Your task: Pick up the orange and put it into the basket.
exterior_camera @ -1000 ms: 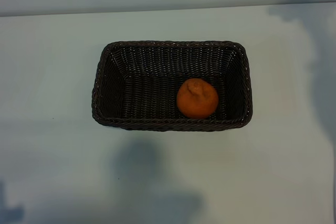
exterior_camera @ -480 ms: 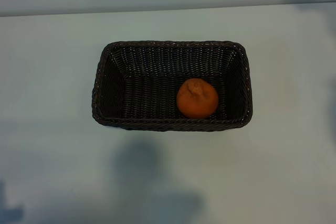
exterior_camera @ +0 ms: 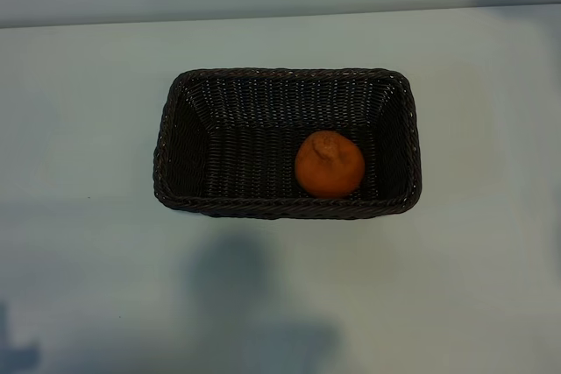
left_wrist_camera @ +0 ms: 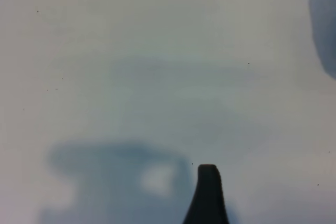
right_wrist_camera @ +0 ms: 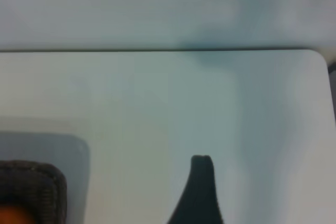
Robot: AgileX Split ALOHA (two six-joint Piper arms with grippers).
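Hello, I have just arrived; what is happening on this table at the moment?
Nothing is being handled right now. The small round bright-orange fruit already lies inside the rectangular dark brown woven wicker basket, toward its right end, on the pale table. Neither arm appears in the exterior view. The right gripper is open and empty over bare table beside a basket corner; the left gripper is open over bare table too.
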